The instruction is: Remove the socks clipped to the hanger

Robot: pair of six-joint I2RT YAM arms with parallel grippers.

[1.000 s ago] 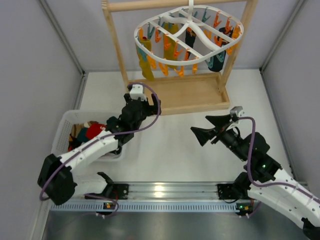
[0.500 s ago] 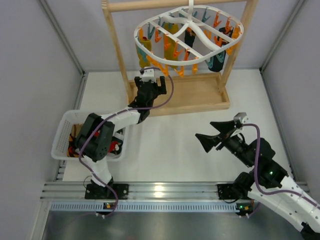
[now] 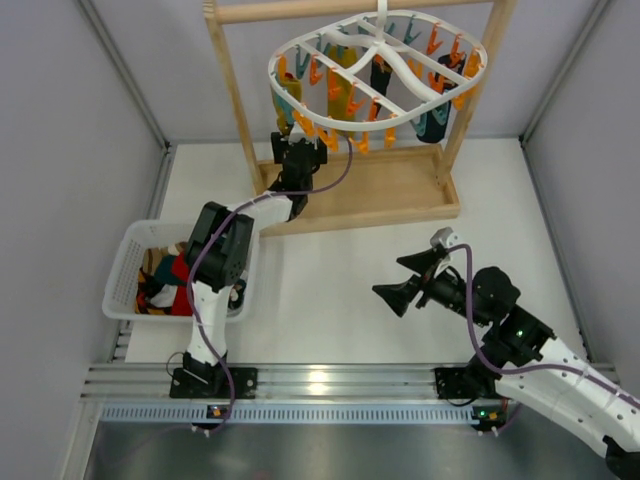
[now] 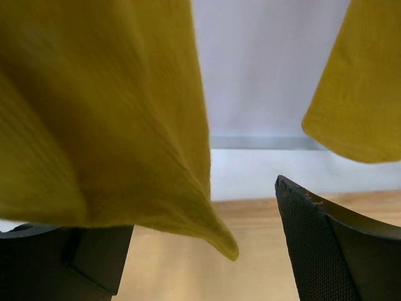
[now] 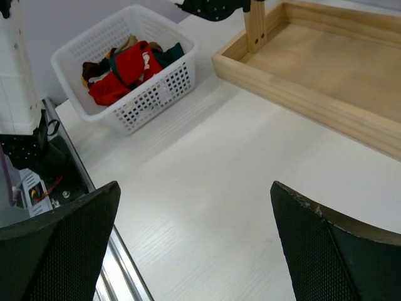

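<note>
The white oval hanger [image 3: 378, 62] hangs from the wooden rack's top bar, with orange and teal clips around it. Clipped to it are socks: a mustard-yellow sock [image 3: 291, 108] at the left, a second mustard one [image 3: 346, 95], and dark ones [image 3: 432, 120] at the right. My left gripper [image 3: 298, 152] reaches up under the left mustard sock and is open. In the left wrist view that sock [image 4: 100, 113] droops between the fingers [image 4: 338, 251], and its tip hangs loose in the left gripper [image 4: 194, 213]. My right gripper [image 3: 400, 282] stands open over the table, nothing in it [image 5: 194, 244].
A white basket [image 3: 120, 262] at the left holds red and dark socks [image 5: 125, 72]. The wooden rack [image 3: 235, 95] has a tray-like base [image 3: 390, 190] right behind my left arm. The basket [image 5: 156, 94] and rack base [image 5: 301, 94] lie ahead of the right gripper.
My left arm has stretched from beside the basket up to the rack, and its open jaws now straddle the mustard sock's lower end. The right gripper has drifted left and nearer.
</note>
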